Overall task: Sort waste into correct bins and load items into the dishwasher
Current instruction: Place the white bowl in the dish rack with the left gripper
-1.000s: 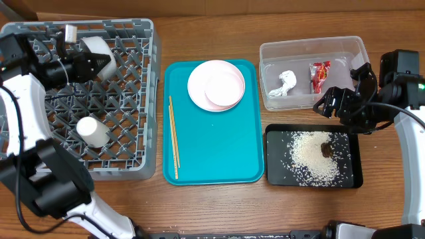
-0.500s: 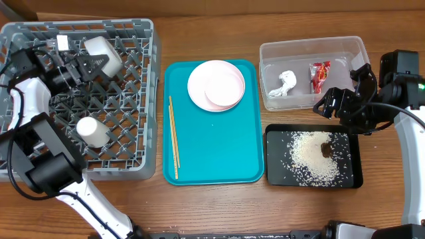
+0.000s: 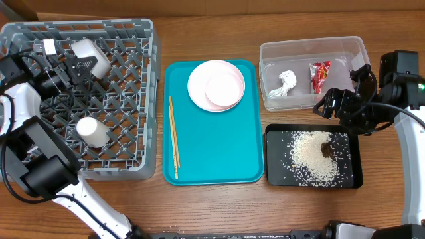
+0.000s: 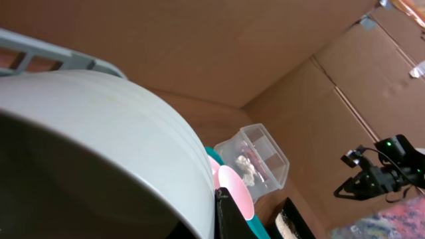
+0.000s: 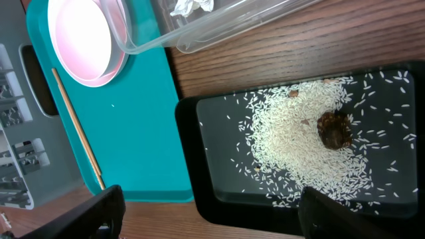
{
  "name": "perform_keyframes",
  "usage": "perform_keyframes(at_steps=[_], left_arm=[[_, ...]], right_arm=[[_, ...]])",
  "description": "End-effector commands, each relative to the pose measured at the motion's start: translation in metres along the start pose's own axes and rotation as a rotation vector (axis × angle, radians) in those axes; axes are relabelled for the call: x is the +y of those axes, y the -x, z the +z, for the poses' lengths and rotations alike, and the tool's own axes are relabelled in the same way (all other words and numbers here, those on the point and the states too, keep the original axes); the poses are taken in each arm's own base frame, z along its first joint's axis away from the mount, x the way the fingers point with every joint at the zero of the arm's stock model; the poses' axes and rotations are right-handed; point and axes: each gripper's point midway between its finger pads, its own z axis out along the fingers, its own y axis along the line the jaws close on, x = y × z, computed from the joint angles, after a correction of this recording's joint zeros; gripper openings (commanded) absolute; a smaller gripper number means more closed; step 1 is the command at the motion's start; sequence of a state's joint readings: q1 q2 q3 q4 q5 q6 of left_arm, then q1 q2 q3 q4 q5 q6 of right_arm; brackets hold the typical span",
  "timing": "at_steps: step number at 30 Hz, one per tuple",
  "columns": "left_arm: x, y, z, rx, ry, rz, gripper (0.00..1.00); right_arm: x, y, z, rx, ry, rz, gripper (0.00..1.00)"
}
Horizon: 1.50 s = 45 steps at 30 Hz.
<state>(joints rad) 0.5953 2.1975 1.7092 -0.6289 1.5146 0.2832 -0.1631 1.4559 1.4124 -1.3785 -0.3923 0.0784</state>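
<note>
My left gripper [image 3: 78, 64] is shut on the rim of the pale grey bowl [image 3: 89, 56], holding it tilted over the back left of the grey dishwasher rack [image 3: 133, 166]. In the left wrist view the bowl [image 4: 99, 146] fills the lower left of the frame beside one dark finger [image 4: 228, 218]. A small white cup [image 3: 91, 131] lies in the rack. The white plate [image 3: 199, 81] with the pink bowl [image 3: 224, 89] on it sits on the teal tray [image 3: 219, 153], chopsticks [image 3: 173, 136] alongside. My right gripper [image 3: 337, 105] hangs open above the black tray [image 3: 273, 174], which holds rice [image 5: 299, 146] and the brown lump [image 5: 334, 128].
The clear tub [image 3: 345, 46] at the back right holds the white tissue [image 3: 285, 83] and the red wrapper [image 3: 319, 75]. Cardboard walls rise behind the table in the left wrist view. Bare wood lies along the front edge.
My left gripper has carried the grey bowl a little to the left over the rack's back rows. The right arm has stayed put.
</note>
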Motion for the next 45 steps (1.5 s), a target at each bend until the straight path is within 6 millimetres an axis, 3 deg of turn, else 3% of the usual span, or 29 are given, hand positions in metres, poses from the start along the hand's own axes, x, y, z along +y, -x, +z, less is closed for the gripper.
perform_keyframes(at_steps=[1,9,17,18,21,22,23,26,30,33,34,39,45], left_arm=[[-0.009,0.004,0.003,-0.013,-0.067,0.004,0.04],[0.015,-0.012,0.013,0.016,-0.034,-0.031,0.04],[0.029,-0.020,0.009,0.008,-0.034,-0.088,0.04],[0.029,-0.019,0.007,0.004,-0.030,-0.103,0.12],[0.033,-0.017,-0.006,-0.017,-0.012,-0.189,0.62],[0.034,-0.017,-0.012,-0.026,-0.006,-0.217,0.71],[0.036,-0.016,-0.024,-0.044,0.016,-0.262,1.00],[0.039,-0.020,-0.039,-0.044,0.098,-0.309,1.00],[0.023,-0.016,-0.051,-0.022,0.191,-0.272,1.00],[0.019,-0.020,-0.061,0.040,0.391,-0.332,1.00],[0.010,-0.020,-0.068,0.065,0.489,-0.348,1.00],[-0.034,-0.007,-0.072,0.082,0.599,-0.286,1.00],[-0.104,0.002,-0.042,0.115,0.584,-0.171,1.00]], right_arm=[[0.004,0.004,-0.007,-0.028,0.005,-0.013,0.85],[0.003,0.002,-0.007,-0.019,0.004,-0.009,0.85],[0.003,0.002,-0.007,-0.019,0.003,-0.009,0.85],[0.003,0.002,-0.007,-0.019,0.003,-0.009,0.85],[0.003,0.002,-0.007,-0.019,0.004,-0.009,0.85],[0.003,0.002,-0.007,-0.019,0.004,-0.009,0.85],[0.003,0.002,-0.007,-0.018,0.003,-0.009,0.85],[0.003,0.001,-0.007,-0.015,0.003,-0.007,0.85],[0.003,-0.001,-0.007,-0.008,0.002,-0.004,0.85],[0.003,-0.001,-0.007,-0.008,0.002,-0.004,0.85],[0.003,-0.001,-0.007,-0.007,0.001,-0.004,0.85],[0.003,-0.001,-0.007,-0.008,0.002,-0.004,0.86],[0.003,-0.001,-0.007,-0.007,0.001,-0.004,0.86]])
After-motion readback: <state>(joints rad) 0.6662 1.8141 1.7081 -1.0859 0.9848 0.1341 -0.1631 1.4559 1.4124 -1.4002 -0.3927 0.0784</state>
